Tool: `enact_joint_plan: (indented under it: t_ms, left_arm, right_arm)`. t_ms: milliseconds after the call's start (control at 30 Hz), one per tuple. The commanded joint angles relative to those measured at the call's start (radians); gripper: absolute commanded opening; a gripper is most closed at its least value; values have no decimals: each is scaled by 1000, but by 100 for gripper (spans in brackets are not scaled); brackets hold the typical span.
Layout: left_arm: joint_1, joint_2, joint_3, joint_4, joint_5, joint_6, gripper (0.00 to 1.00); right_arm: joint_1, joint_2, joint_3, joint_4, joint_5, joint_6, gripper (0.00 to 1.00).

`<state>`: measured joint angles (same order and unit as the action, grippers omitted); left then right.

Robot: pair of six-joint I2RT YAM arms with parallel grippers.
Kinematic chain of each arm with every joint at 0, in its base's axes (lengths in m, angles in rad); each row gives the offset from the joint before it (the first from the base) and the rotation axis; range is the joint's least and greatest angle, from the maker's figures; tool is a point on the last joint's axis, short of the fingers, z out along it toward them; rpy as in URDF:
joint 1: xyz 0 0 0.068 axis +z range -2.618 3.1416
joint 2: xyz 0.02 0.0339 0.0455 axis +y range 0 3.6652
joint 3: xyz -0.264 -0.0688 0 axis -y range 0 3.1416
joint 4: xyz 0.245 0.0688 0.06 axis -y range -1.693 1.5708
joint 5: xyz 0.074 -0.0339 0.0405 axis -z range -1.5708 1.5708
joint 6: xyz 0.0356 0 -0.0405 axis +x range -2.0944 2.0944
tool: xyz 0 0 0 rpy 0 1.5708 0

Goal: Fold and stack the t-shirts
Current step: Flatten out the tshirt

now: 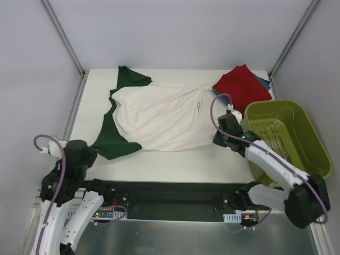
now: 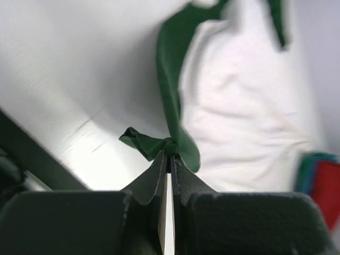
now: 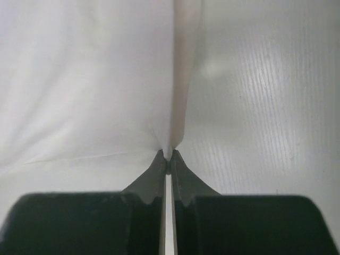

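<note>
As the shirt [image 1: 164, 114] is soft and limp, our left hand [image 2: 170, 155] grips its sleeve [image 2: 170, 79], our right hand [image 3: 168, 156] its edge [image 3: 180, 79].

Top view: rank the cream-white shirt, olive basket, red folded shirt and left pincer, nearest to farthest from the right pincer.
1. cream-white shirt, held in the right pincer at its right edge.
2. olive basket, to the right, and red folded shirt, behind: too close to call.
3. left pincer, far left, shut on the green sleeve.
</note>
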<state>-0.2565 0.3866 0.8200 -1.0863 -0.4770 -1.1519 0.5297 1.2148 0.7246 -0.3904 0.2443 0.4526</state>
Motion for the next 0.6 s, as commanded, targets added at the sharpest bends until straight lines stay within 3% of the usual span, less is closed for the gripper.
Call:
enact_joint_plan:
  t_ms: [0, 233, 367, 467, 567]
  left_arm:
    - [-9, -9, 360, 98, -60, 121, 0]
    - [-9, 142, 881, 313, 95, 377, 0]
    - [-9, 362, 1263, 325, 164, 483, 0]
    - [-9, 480, 1422, 327, 178, 535, 0]
    - [-9, 549, 1464, 344, 161, 566, 0]
  right_arm:
    - [1, -333, 213, -79, -33, -127, 1]
    - [4, -492, 674, -215, -106, -270, 1]
    - [4, -482, 878, -246, -151, -305, 1]
    - [3, -453, 984, -260, -149, -333, 1]
    - [3, -396, 1062, -301, -80, -374, 1]
